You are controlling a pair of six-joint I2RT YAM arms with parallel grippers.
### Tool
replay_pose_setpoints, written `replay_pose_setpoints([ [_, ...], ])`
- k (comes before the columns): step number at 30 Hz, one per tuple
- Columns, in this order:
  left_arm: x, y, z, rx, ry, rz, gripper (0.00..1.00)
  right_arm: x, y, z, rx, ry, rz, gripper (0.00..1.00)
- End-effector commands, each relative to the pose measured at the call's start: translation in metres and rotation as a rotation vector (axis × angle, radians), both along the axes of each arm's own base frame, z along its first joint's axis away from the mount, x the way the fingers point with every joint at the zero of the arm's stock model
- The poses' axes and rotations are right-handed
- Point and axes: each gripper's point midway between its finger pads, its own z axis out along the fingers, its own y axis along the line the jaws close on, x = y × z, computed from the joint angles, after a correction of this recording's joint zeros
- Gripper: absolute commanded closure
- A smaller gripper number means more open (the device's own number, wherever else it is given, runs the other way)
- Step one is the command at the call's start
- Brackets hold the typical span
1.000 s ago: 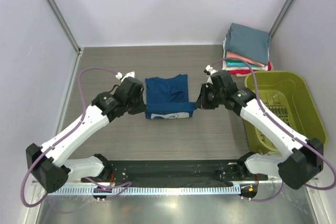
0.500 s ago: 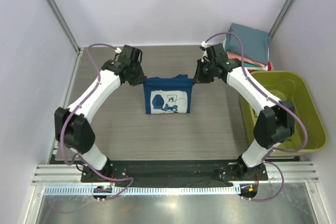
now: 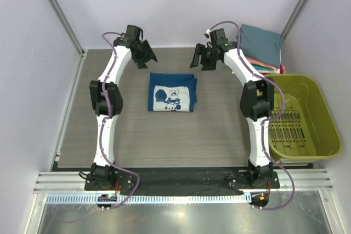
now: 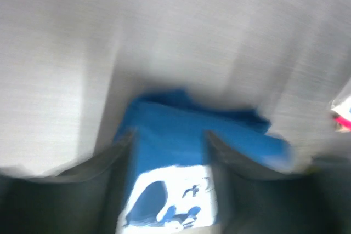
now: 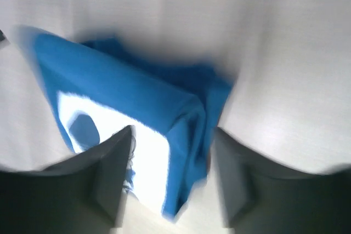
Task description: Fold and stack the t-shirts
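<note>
Top external: both arms stretch nearly straight toward the far edge of the table [image 3: 120, 135]; left gripper [image 3: 146, 58] and right gripper [image 3: 201, 62] hang near that edge, one beyond each far corner of the navy t-shirt [image 3: 171, 92]; both claws spread wide, gripping nothing; shirt lies folded flat mid-table, mouse print up, clear of both; wrist views blurred, each showing empty fingers framing the shirt; folded stack [image 3: 259, 45] sits far right, behind the olive basket [image 3: 285, 79].

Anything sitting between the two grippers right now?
No. In the top external view only bare table separates the left gripper and right gripper; the navy t-shirt lies nearer the bases.
</note>
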Motion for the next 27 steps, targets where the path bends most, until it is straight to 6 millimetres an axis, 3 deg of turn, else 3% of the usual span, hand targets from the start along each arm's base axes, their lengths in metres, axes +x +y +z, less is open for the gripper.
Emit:
replay_pose_setpoints([
  [1, 0.042, -0.011, -0.003, -0.238, -0.002, -0.084, 0.34, 0.043, -0.021, 0.010, 0.027, -0.009, -0.072, 0.26],
  [2, 0.044, -0.013, -0.001, -0.265, 0.000, -0.091, 0.11, 0.051, -0.023, 0.023, 0.030, -0.036, -0.092, 0.23],
  [3, 0.046, -0.013, 0.000, -0.279, -0.001, -0.094, 0.07, 0.049, -0.023, 0.020, 0.022, -0.026, -0.097, 0.20],
  [4, 0.042, -0.009, -0.008, -0.279, 0.025, -0.092, 0.05, 0.045, -0.022, 0.033, 0.035, -0.049, -0.096, 0.16],
  [5, 0.038, -0.007, 0.015, -0.271, -0.013, -0.101, 0.05, 0.031, -0.021, 0.011, 0.027, 0.006, -0.094, 0.14],
  [6, 0.032, -0.006, 0.020, -0.261, -0.022, -0.107, 0.05, 0.033, -0.018, 0.013, 0.045, -0.030, -0.090, 0.12],
  [7, 0.023, 0.000, -0.012, -0.240, 0.023, -0.088, 0.05, 0.026, -0.016, 0.011, 0.055, -0.031, -0.086, 0.09],
  [8, 0.013, 0.003, 0.029, -0.236, -0.051, -0.089, 0.05, 0.005, -0.016, -0.004, 0.057, 0.010, -0.077, 0.07],
  [10, -0.011, 0.009, 0.025, -0.210, -0.012, -0.067, 0.05, -0.004, -0.007, -0.008, 0.111, -0.007, -0.044, 0.02],
  [11, -0.021, 0.012, 0.053, -0.203, -0.059, -0.066, 0.07, -0.014, -0.006, -0.021, 0.117, 0.008, -0.035, 0.00],
  [12, -0.030, 0.016, 0.061, -0.187, -0.069, -0.058, 0.07, -0.018, -0.005, -0.028, 0.122, 0.019, -0.026, 0.00],
  [14, -0.053, 0.025, 0.055, -0.113, -0.051, -0.040, 0.07, -0.026, -0.003, -0.046, 0.129, 0.052, -0.009, 0.01],
  [15, -0.071, 0.029, 0.067, -0.097, -0.063, -0.038, 0.07, -0.028, -0.003, -0.052, 0.129, 0.059, -0.001, 0.00],
  [17, -0.092, 0.037, 0.073, -0.060, -0.060, -0.041, 0.07, -0.028, 0.001, -0.060, 0.140, 0.067, 0.010, 0.00],
  [18, -0.103, 0.043, 0.087, -0.036, -0.091, -0.037, 0.07, -0.027, 0.003, -0.069, 0.143, 0.082, 0.011, 0.00],
  [24, -0.166, 0.075, 0.078, 0.112, -0.052, -0.053, 0.08, -0.007, 0.016, -0.092, 0.144, 0.083, 0.006, 0.00],
  [27, -0.186, 0.089, 0.086, 0.176, -0.078, -0.057, 0.08, -0.003, 0.032, -0.097, 0.154, 0.074, 0.019, 0.02],
])
